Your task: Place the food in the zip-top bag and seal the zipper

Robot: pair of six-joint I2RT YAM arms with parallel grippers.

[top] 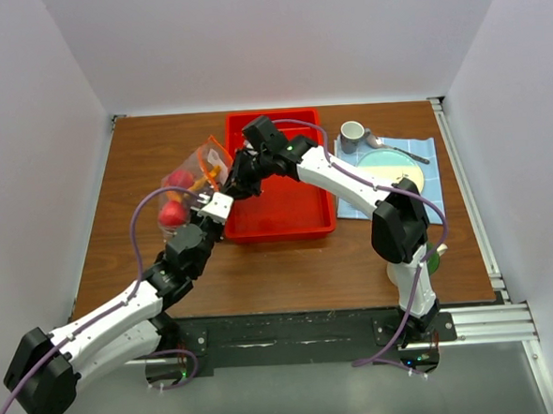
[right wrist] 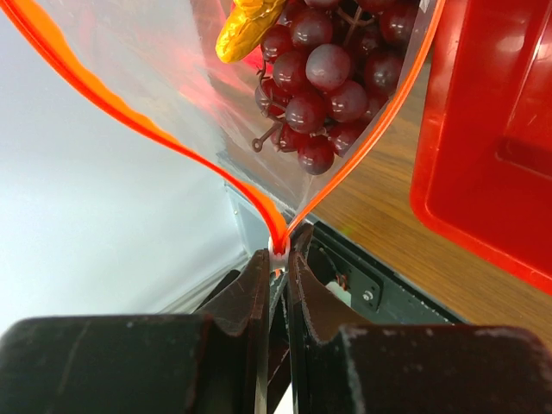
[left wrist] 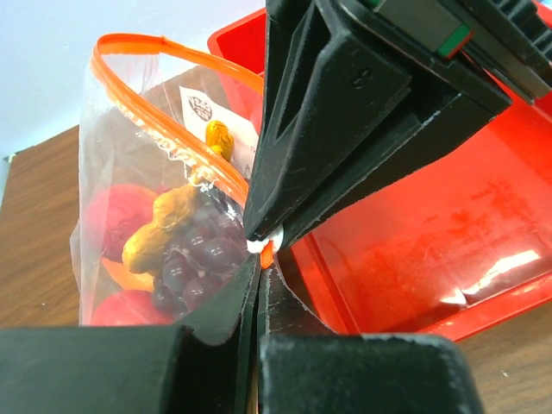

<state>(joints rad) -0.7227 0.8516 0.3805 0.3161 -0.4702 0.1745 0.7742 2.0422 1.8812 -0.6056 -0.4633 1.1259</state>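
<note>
- Though full of food (right wrist: 319,78), held left of tray (top: 286,216): bag (top: 191,167), zipper (left wrist: 155,43) gaping
- Left gripper (left wrist: 258,272), right gripper (right wrist: 278,263) clamped on same zipper end
- Likely next: slide along zipper, away from left gripper

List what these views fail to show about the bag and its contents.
- Top external: the zipper corner, hidden under both arms' jaws.
- Right wrist: the bag, its far end cut off by the top edge.
- Left wrist: part of the tray, blocked by the right jaws.
- Top external: the food count, too small through crinkled plastic.
</note>
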